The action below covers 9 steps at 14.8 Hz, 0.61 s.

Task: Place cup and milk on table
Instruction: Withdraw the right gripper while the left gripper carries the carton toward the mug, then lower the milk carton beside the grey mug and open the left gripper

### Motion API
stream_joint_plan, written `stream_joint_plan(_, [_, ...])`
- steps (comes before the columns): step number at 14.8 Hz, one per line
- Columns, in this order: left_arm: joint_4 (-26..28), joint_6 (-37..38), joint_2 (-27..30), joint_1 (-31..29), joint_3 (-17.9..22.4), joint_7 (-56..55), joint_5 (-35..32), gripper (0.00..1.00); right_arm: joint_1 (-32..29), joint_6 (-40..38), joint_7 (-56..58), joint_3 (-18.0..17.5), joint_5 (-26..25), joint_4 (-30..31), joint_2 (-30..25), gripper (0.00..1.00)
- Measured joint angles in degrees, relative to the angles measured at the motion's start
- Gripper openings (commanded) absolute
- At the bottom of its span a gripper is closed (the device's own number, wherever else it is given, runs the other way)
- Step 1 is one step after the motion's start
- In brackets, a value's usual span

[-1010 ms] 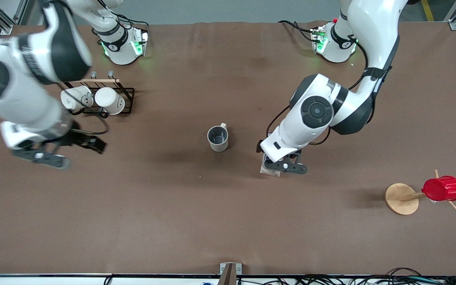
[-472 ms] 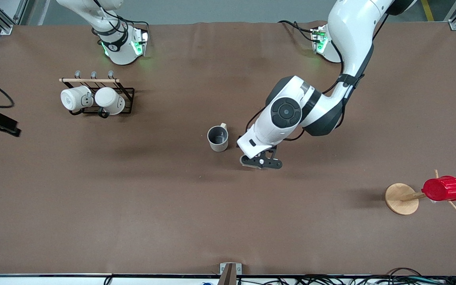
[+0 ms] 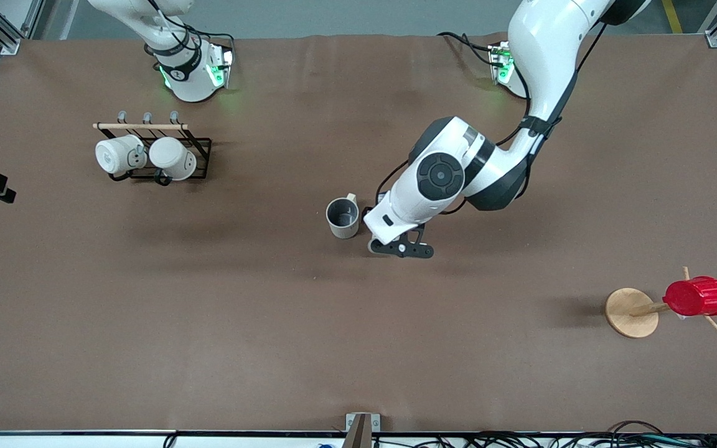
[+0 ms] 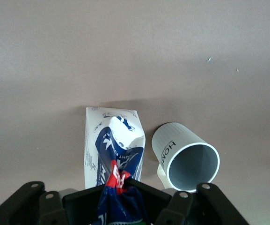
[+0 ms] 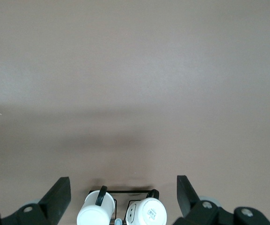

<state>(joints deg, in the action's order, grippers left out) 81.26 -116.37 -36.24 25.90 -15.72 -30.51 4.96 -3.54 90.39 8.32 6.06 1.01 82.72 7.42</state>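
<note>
The cup [image 3: 342, 217], cream-beige with a grey inside, stands upright mid-table [image 3: 271, 336]. It also shows in the left wrist view [image 4: 186, 157], with dark lettering on its side. My left gripper [image 3: 401, 249] is beside the cup, toward the left arm's end. It is shut on the gable top of the milk [image 4: 113, 140], a white and dark blue carton with a red mark. In that view the gripper [image 4: 120, 197] holds the carton upright close beside the cup; I cannot tell whether its base touches the table. The left hand hides the milk in the front view. My right gripper [image 5: 121, 183] is open and empty, up over the mug rack.
A black wire rack [image 3: 200, 149] with two white mugs [image 3: 147, 157] stands toward the right arm's end, also in the right wrist view [image 5: 120, 213]. A red ribbed cup [image 3: 696, 296] hangs on a wooden peg stand [image 3: 629, 312] toward the left arm's end.
My left gripper has carried the milk toward the cup and is still moving, close beside it. My right arm has swung away toward its end of the table, almost out of the front view.
</note>
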Motion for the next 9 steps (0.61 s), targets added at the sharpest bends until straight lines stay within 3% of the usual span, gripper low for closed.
stream_joint_plan(9, [-0.1, 0.0, -1.46, 1.01, -0.01, -0.17, 0.74, 0.04, 0.67, 0.07, -1.24, 0.32, 0.03, 2.01, -1.23, 1.0])
